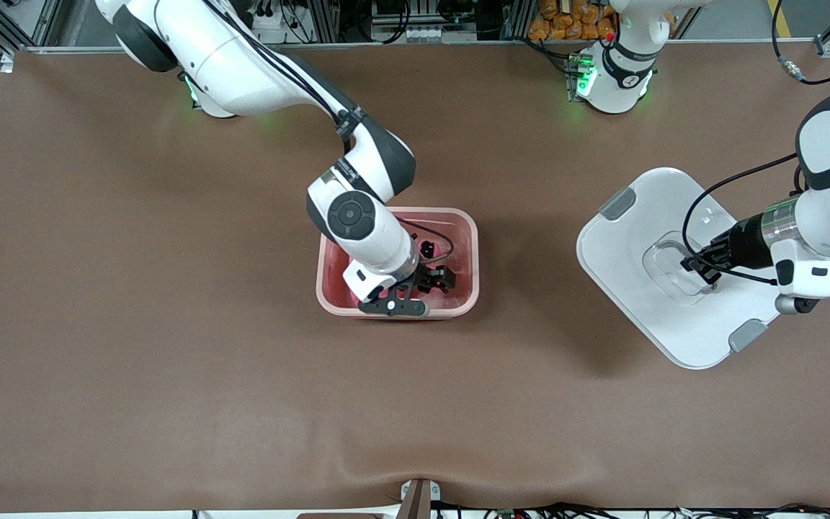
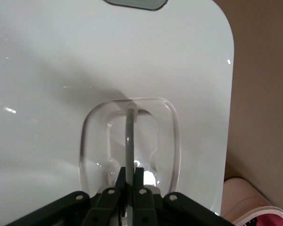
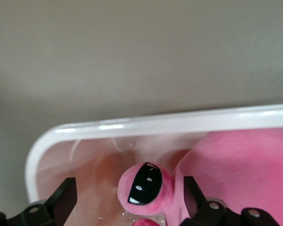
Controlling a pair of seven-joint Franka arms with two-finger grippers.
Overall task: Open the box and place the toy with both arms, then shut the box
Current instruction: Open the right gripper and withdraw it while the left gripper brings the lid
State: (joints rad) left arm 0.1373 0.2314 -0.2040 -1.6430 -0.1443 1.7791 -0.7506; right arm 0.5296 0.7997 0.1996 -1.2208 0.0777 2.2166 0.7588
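The translucent pink tub (image 1: 467,238) of the box stands open at the table's middle. The hot-pink plush toy (image 3: 236,174) lies inside it, a dark face mark showing; in the front view the right arm mostly hides it. My right gripper (image 1: 433,277) is above the tub, open, its fingers (image 3: 66,197) wide over part of the toy. The white lid (image 1: 638,238) with grey clips (image 1: 617,203) is toward the left arm's end, casting a shadow on the table. My left gripper (image 1: 696,270) is shut on the lid's recessed handle (image 2: 130,132).
The brown table mat (image 1: 170,324) spreads around the tub. The tub's rim (image 3: 155,123) runs just past the right gripper's fingers. A corner of the tub (image 2: 254,212) shows past the lid's edge. A small bracket (image 1: 418,497) sits at the table's front edge.
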